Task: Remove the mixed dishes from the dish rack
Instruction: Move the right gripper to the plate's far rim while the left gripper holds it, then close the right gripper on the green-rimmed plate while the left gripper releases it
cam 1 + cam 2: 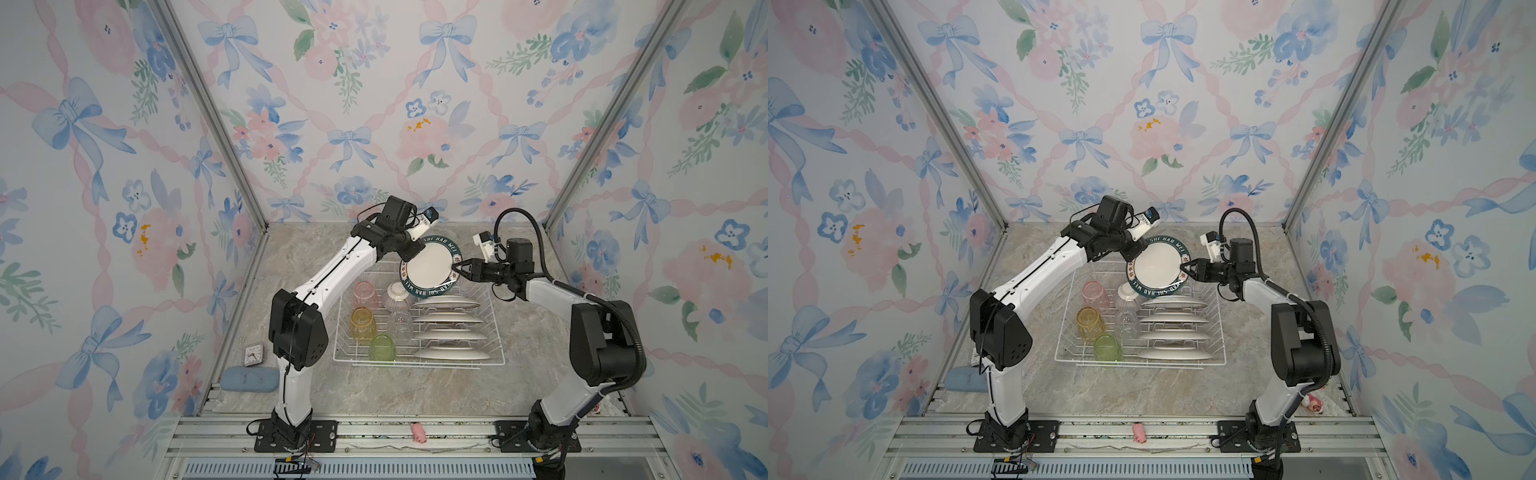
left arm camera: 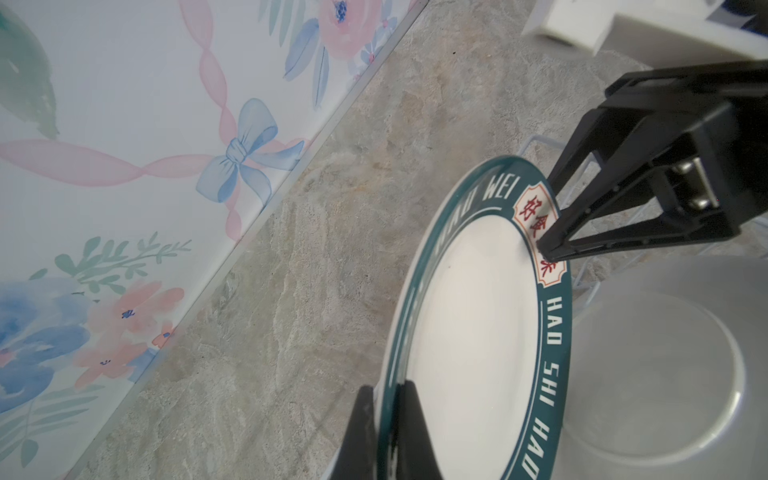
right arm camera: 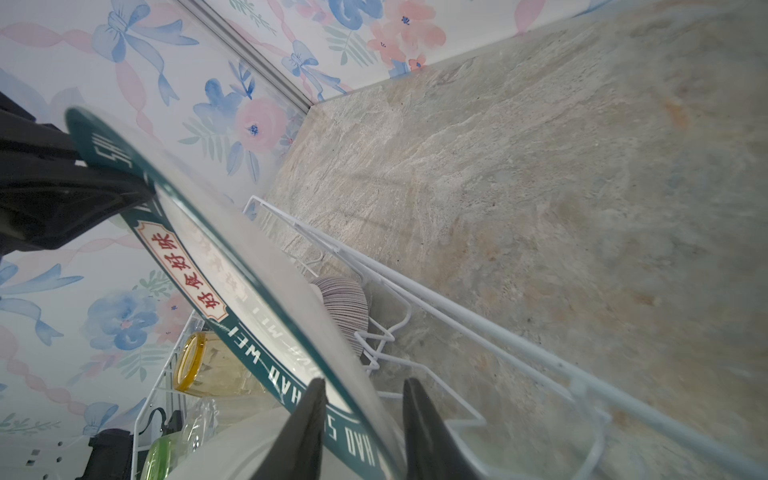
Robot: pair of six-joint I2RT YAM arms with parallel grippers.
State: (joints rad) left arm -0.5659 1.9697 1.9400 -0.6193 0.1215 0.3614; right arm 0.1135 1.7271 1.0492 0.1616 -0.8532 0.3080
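Observation:
A white plate with a dark green lettered rim (image 1: 430, 268) (image 1: 1158, 266) hangs tilted above the far end of the dish rack (image 1: 415, 364) (image 1: 1142, 365). My left gripper (image 1: 410, 250) (image 2: 386, 388) is shut on its left rim. My right gripper (image 1: 457, 268) (image 3: 363, 384) straddles the opposite rim, jaws still apart, one finger clear of the plate. In the rack stand several white plates (image 1: 449, 332) on edge. Beside them stand a pink tumbler (image 1: 365, 293), a yellow one (image 1: 363, 324), a green one (image 1: 382, 347), a clear one (image 1: 400, 322) and a striped bowl (image 1: 397, 295).
A small clock (image 1: 253, 354) and a blue pad (image 1: 248, 380) lie at the left edge of the stone-patterned table. A pink toy (image 1: 419, 432) rests on the front rail, another small figure (image 1: 1312, 403) by the right arm's base. Floral walls close in three sides.

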